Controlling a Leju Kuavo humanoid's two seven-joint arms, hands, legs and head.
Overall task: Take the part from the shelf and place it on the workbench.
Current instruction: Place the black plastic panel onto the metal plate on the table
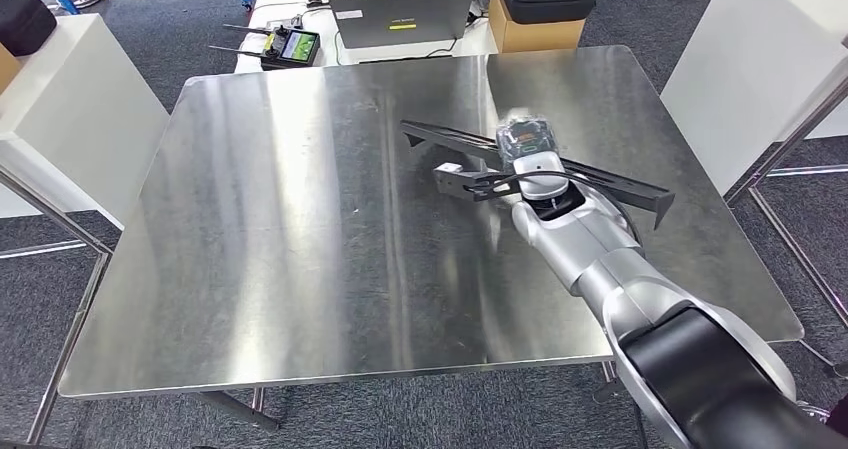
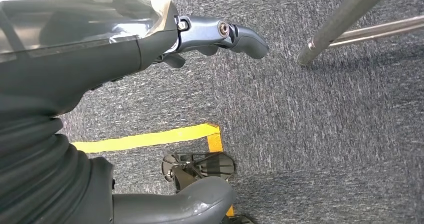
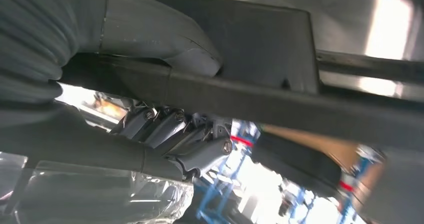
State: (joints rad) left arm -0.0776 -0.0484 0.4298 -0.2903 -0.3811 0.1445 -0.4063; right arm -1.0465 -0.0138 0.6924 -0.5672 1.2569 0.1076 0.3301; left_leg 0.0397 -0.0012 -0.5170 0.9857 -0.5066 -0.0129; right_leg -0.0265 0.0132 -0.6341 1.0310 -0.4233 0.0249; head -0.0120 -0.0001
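The right hand [image 1: 527, 147] reaches over the steel workbench [image 1: 300, 239] with its thumb and fingers [image 3: 170, 129] closed around the long black part [image 1: 600, 181], whose long axis runs from the table's middle toward its right edge. Whether the part rests on the surface or hangs just above it is hard to tell. The left hand [image 2: 220, 34] hangs over the carpet, fingers apart, holding nothing.

Black part [image 1: 600, 177], shiny steel workbench [image 1: 300, 219], silver arm [image 1: 600, 259], grey carpet w/ yellow tape [image 2: 145, 138].
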